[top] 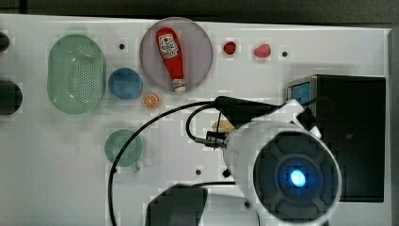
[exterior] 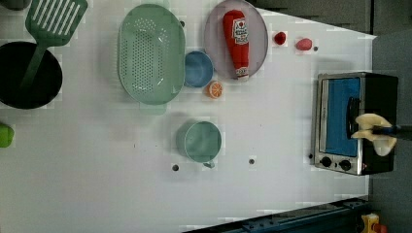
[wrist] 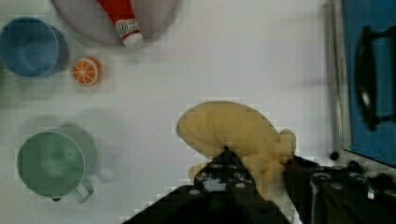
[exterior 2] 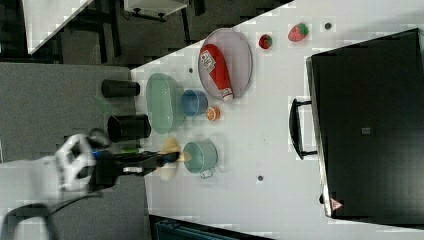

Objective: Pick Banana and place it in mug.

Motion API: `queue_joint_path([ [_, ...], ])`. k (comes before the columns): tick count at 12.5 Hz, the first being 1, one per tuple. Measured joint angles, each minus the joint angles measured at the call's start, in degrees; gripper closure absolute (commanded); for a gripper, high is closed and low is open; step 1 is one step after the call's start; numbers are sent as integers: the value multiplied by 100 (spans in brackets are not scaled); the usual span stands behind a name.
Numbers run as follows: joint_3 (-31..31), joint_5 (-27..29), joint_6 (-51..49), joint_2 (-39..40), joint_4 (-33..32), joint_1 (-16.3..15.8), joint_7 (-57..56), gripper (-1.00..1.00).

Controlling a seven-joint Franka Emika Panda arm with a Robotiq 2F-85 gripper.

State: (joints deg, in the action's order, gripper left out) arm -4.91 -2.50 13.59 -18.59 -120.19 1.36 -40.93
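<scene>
- the gripper [wrist: 261, 170] pinches the banana [wrist: 233, 133] between its two fingers, so the soft yellow fruit hangs up in the air and not on the table [top: 282, 94].
- the mug [top: 123, 148] stands upright and open on the white table, well apart from the banana, on the top view's left.
- i think the arm must carry the banana over the mug next, then let go.
- the blue bowl [top: 125, 83] and the orange slice [top: 150, 101] sit near the mug, so the aim must be good.
</scene>
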Motion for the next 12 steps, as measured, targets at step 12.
queue_joint_path([
  [12,2781,670,806,1535,11,-575,3625,38],
])
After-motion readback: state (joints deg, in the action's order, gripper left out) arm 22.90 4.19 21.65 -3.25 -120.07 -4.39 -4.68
